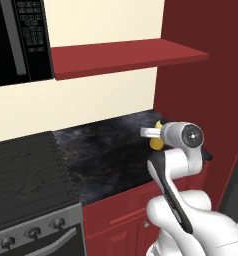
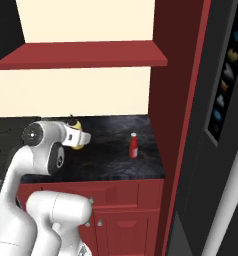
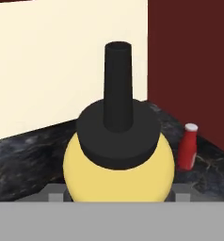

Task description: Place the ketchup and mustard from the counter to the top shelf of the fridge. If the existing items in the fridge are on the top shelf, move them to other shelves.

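The mustard [image 3: 117, 172] is a round yellow bottle with a black cap and a tall black nozzle. It stands upright between my fingertips in the hand view, and its sides meet both pads. My gripper [image 3: 118, 195] is shut on it. From the base it is a yellow patch, the mustard [image 1: 154, 142] [image 2: 77, 140], at the end of the hand over the dark counter [image 1: 106, 155]. The ketchup [image 2: 133, 145] [image 3: 187, 147], a small red bottle with a white cap, stands upright on the counter to the right, near the dark red side wall.
A red shelf [image 1: 126, 55] hangs on the wall above the counter. A stove [image 1: 26, 170] and a microwave [image 1: 16, 40] lie to the left. The fridge [image 2: 226, 100] stands to the right beyond a tall red panel [image 2: 178, 90], its front panel facing me.
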You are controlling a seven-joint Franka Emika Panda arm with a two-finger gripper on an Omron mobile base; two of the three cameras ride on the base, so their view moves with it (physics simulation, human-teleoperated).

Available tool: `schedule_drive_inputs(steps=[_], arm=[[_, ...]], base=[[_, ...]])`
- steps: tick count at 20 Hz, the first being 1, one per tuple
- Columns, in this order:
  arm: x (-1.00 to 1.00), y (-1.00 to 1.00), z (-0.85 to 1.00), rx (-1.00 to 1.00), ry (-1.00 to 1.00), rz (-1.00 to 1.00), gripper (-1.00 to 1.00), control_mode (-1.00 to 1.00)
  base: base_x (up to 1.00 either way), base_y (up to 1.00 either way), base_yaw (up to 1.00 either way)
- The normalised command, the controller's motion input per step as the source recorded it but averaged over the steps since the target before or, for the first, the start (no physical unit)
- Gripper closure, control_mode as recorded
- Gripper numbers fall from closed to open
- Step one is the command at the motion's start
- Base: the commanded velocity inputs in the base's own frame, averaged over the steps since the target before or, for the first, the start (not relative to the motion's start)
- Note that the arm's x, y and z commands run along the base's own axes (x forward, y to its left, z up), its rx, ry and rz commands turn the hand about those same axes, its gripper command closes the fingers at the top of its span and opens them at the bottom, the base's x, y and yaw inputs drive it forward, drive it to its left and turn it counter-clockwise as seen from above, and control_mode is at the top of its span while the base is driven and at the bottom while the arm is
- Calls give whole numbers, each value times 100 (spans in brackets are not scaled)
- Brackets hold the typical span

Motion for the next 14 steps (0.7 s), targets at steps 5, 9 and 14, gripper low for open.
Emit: schedule_drive_inputs(steps=[5, 9, 14], arm=[[-100, 0, 100, 0, -9, 6, 100, -100], [-100, 0, 100, -1, 0, 5, 100, -100], [-100, 4, 63, -1, -11, 3, 100, -100]], base=[[0, 0, 0], [0, 0, 0], [0, 0, 0]])
